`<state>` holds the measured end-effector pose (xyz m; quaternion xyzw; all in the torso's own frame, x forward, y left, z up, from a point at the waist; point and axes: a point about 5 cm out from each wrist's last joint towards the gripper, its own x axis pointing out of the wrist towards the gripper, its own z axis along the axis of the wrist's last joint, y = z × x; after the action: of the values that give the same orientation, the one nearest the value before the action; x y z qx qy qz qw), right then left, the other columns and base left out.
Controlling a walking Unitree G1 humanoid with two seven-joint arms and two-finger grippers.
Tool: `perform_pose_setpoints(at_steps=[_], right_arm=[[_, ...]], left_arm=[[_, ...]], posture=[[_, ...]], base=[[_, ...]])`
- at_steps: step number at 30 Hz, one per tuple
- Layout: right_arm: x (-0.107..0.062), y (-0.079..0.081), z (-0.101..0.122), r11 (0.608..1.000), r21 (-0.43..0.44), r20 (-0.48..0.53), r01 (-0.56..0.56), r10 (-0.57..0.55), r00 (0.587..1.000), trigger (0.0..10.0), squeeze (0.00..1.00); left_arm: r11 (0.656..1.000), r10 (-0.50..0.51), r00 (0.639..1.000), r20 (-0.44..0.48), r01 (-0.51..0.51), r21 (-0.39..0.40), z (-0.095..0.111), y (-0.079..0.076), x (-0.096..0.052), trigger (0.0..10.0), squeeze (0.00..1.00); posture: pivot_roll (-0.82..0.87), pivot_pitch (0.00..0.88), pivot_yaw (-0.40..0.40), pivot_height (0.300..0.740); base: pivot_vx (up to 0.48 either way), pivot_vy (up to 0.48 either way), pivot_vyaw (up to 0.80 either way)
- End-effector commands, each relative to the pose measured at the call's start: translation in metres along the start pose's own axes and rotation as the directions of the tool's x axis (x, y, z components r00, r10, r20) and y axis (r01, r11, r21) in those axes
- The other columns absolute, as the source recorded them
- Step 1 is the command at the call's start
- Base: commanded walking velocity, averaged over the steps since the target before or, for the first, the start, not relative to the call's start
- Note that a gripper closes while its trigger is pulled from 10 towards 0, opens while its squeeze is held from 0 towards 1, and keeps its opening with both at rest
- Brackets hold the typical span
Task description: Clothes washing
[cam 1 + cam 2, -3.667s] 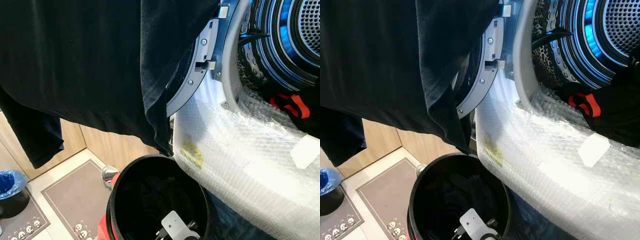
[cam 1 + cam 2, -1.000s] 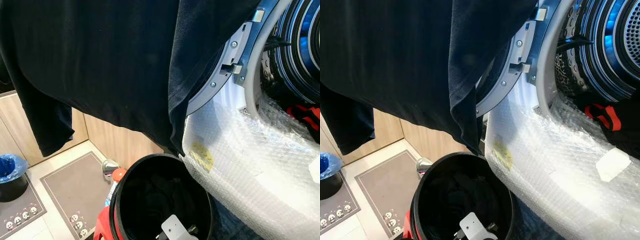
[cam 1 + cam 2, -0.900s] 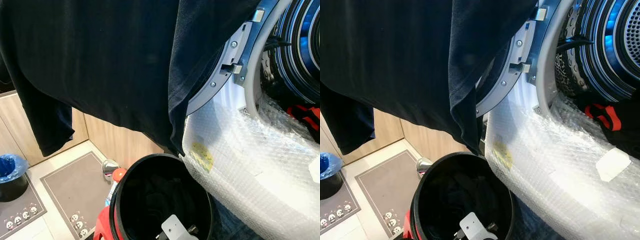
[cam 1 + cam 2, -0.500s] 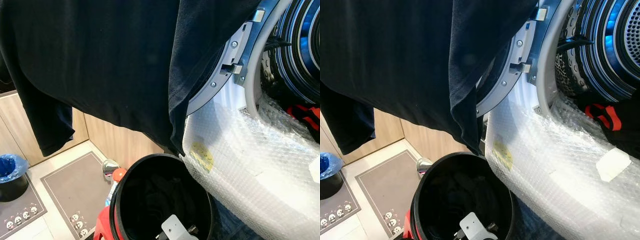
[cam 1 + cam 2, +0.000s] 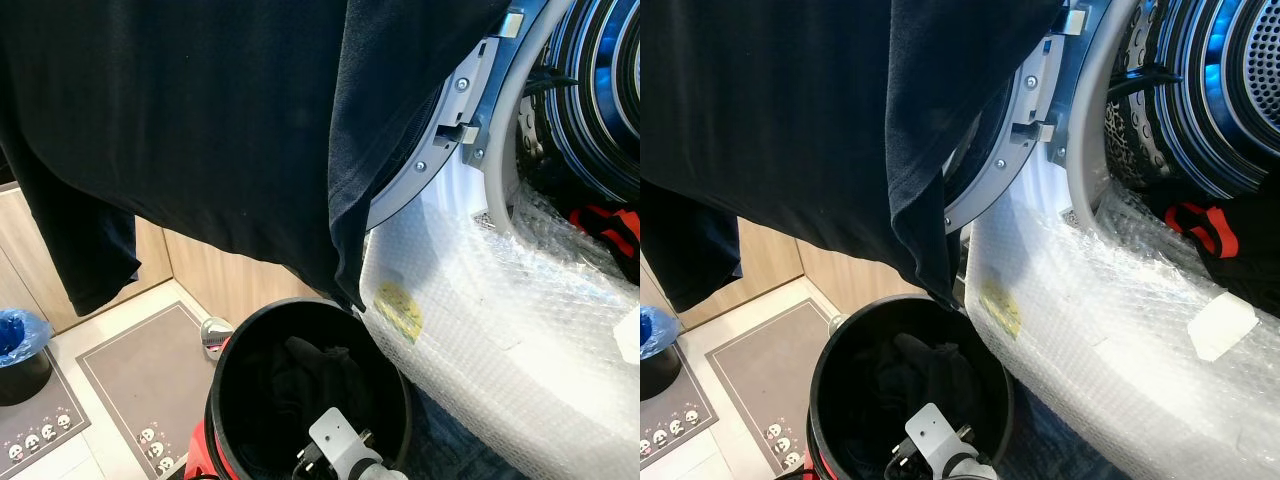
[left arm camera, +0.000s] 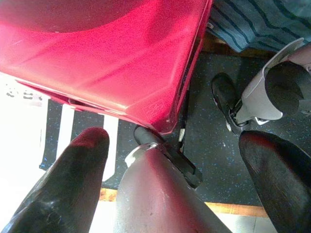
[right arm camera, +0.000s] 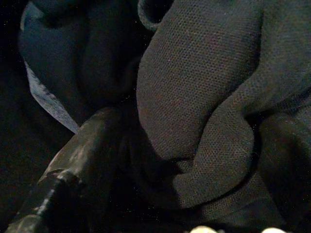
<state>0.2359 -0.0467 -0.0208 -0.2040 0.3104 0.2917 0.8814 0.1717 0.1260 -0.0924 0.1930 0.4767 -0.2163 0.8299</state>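
Dark clothes [image 5: 915, 375] lie bunched in the bottom of the black bucket [image 5: 225, 360], which stands just beside the bubble-wrapped front of the washing machine [image 5: 500, 330]. In the right wrist view a fold of dark fabric [image 7: 204, 111] sits directly between the two spread fingers [image 7: 82, 145] of the right gripper [image 7: 189, 160]; the fingers straddle it, not yet pinched. So the cloth lies straight ahead of the right gripper, down inside the bucket. Judgement: pinch, lift clear of the rim, then carry up and right to the open drum [image 5: 1210, 90].

Left gripper [image 6: 175, 160] hangs idle near the floor, fingers spread, by a red bin [image 6: 107, 53]. A large black garment [image 5: 200, 120] hangs over the open door [image 5: 440, 130].
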Motion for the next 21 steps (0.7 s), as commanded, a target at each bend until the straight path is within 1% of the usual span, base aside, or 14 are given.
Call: perform_pose_setpoints(at_steps=[1, 2, 4, 5, 6, 8, 9, 13, 15, 17, 18, 20, 21], right_arm=[[-0.048, -0.049, 0.199, 0.871, 0.054, 0.787, -0.488, 0.263, 0.558, 10.0, 0.00], [-0.049, -0.050, 0.199, 0.868, 0.055, 0.791, -0.493, 0.263, 0.552, 10.0, 0.00], [-0.052, -0.052, 0.199, 0.845, 0.065, 0.805, -0.531, 0.270, 0.528, 10.0, 0.00], [-0.060, -0.054, 0.201, 0.795, 0.058, 0.833, -0.604, 0.295, 0.468, 10.0, 0.00], [-0.066, -0.055, 0.203, 0.760, 0.055, 0.849, -0.647, 0.305, 0.431, 10.0, 0.00], [-0.073, -0.056, 0.205, 0.712, 0.043, 0.866, -0.701, 0.323, 0.382, 10.0, 0.00], [-0.080, -0.054, 0.205, 0.688, 0.001, 0.872, -0.725, 0.354, 0.338, 10.0, 0.00], [-0.085, -0.052, 0.206, 0.666, -0.033, 0.877, -0.745, 0.378, 0.298, 10.0, 0.00], [-0.086, -0.052, 0.206, 0.662, -0.033, 0.879, -0.749, 0.376, 0.294, 10.0, 0.00], [-0.089, -0.057, 0.208, 0.627, -0.013, 0.900, -0.779, 0.346, 0.264, 10.0, 0.00], [-0.089, -0.057, 0.208, 0.627, -0.013, 0.900, -0.779, 0.346, 0.264, 10.0, 0.00], [-0.093, -0.067, 0.208, 0.598, 0.000, 0.920, -0.802, 0.314, 0.234, 10.0, 0.00], [-0.094, -0.069, 0.207, 0.592, 0.004, 0.923, -0.806, 0.307, 0.231, 10.0, 0.00]], left_arm=[[1.000, -0.009, 1.000, -0.013, 0.009, 0.016, -0.002, -0.002, 0.000, 10.0, 0.00], [1.000, -0.009, 1.000, -0.014, 0.009, 0.016, -0.002, -0.002, 0.000, 10.0, 0.00], [1.000, -0.009, 1.000, -0.015, 0.009, 0.016, -0.002, -0.002, 0.000, 10.0, 0.00], [1.000, -0.010, 1.000, -0.015, 0.010, 0.016, -0.002, -0.002, 0.000, 10.0, 0.00], [1.000, -0.010, 1.000, -0.016, 0.010, 0.016, -0.002, -0.002, 0.000, 10.0, 0.00], [1.000, -0.011, 1.000, -0.016, 0.011, 0.016, -0.003, -0.003, 0.000, 10.0, 0.00], [1.000, -0.011, 1.000, -0.018, 0.011, 0.015, -0.003, -0.003, 0.000, 10.0, 0.00], [1.000, -0.011, 1.000, -0.019, 0.011, 0.015, -0.004, -0.003, 0.000, 10.0, 0.00], [1.000, -0.011, 1.000, -0.019, 0.011, 0.015, -0.003, -0.003, 0.000, 10.0, 0.00], [1.000, -0.010, 1.000, -0.017, 0.010, 0.014, -0.002, -0.003, 0.000, 10.0, 0.00], [1.000, -0.010, 1.000, -0.017, 0.010, 0.014, -0.002, -0.003, 0.000, 10.0, 0.00], [1.000, -0.009, 1.000, -0.016, 0.009, 0.012, -0.002, -0.002, 0.000, 10.0, 0.00], [1.000, -0.008, 1.000, -0.016, 0.008, 0.012, -0.002, -0.002, 0.000, 10.0, 0.00]], posture=[[0.01, 0.000, -0.094, 0.740], [0.01, 0.000, -0.094, 0.740], [0.01, 0.000, -0.093, 0.740], [0.01, 0.000, -0.093, 0.740], [0.01, 0.000, -0.093, 0.740], [0.01, 0.000, -0.093, 0.740], [0.01, 0.000, -0.092, 0.740], [0.01, 0.000, -0.094, 0.740], [0.01, 0.000, -0.094, 0.740], [0.01, 0.000, -0.096, 0.740], [0.01, 0.000, -0.096, 0.740], [0.01, 0.000, -0.096, 0.740], [0.01, 0.000, -0.095, 0.740]], base=[[0.000, 0.000, 0.00], [0.000, 0.000, 0.00], [0.000, 0.000, 0.00], [0.000, 0.000, 0.00], [0.000, 0.000, 0.00], [0.000, 0.000, 0.00], [0.000, 0.000, 0.00], [0.000, 0.000, 0.00], [0.000, 0.000, 0.00], [0.000, 0.000, 0.00], [0.000, 0.000, 0.00], [0.000, 0.000, 0.00], [0.000, 0.000, 0.00]])
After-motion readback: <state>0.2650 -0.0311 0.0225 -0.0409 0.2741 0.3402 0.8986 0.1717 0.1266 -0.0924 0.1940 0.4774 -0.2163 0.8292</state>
